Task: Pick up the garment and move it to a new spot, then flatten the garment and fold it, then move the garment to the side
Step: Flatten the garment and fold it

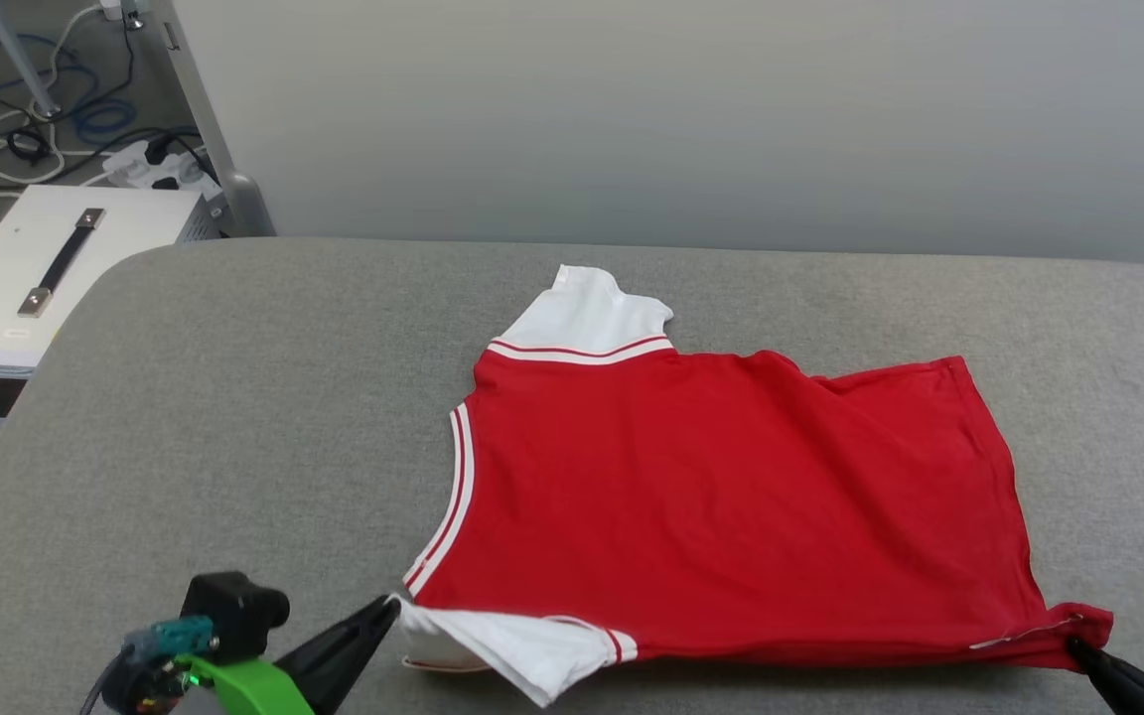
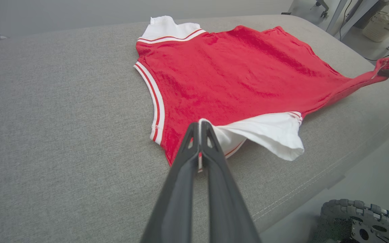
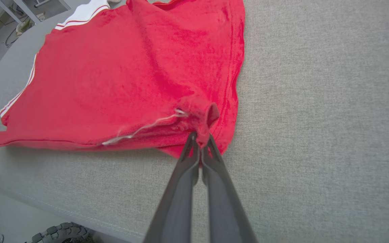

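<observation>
The garment (image 1: 711, 497), a red jersey with white sleeves and striped trim, lies spread on the grey padded table (image 1: 214, 417), plain side up; no lettering shows. Its near edge is lifted slightly. My left gripper (image 1: 391, 606) is shut on the shoulder by the near white sleeve (image 1: 522, 650), and the left wrist view has the pinch (image 2: 199, 124) at the sleeve (image 2: 268, 133). My right gripper (image 1: 1076, 643) is shut on the bunched near hem corner, whose red cloth sticks up between the fingertips (image 3: 201, 136). The far sleeve (image 1: 587, 313) lies flat.
A white box with a handle (image 1: 46, 268) stands on the floor left of the table, with cables (image 1: 36, 129) behind it. A pale wall runs behind the table. My wheeled base (image 2: 360, 221) shows below the table's near edge. Bare grey surface surrounds the garment.
</observation>
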Motion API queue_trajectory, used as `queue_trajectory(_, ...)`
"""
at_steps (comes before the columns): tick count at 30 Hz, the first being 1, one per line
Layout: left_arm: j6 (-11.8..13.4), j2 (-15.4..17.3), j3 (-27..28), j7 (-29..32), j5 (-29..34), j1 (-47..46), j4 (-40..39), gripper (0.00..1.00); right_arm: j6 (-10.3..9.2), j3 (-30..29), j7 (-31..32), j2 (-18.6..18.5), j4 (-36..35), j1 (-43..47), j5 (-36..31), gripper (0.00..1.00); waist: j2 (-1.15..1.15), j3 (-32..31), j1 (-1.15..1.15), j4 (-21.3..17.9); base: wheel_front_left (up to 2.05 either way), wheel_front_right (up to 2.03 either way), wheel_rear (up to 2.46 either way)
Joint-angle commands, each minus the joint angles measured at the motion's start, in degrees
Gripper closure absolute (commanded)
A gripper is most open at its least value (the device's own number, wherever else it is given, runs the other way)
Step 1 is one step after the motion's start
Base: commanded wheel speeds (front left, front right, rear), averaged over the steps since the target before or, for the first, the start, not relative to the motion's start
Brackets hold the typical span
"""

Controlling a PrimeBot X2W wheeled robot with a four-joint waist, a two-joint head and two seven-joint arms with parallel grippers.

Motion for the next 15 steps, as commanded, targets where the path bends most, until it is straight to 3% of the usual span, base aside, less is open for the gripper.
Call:
queue_trajectory(1,0.0,-0.6,0.3,0.5,0.2,-2.4,0.2,1.0,-0.05,-1.2,1.2,0.9,-1.0,-0.5,-1.2,1.0,0.0,2.0,0.0,-0.5,0.0,0.0,0.0)
queue_trajectory(15,-1.0,-3.8,-0.4,4.1,2.1,-15.9,8.9,1.0,-0.05,-4.7,11.2,6.9,-2.2,-10.4,-8.6,1.0,0.0,10.7,0.0,-2.4,0.0,0.0,0.0)
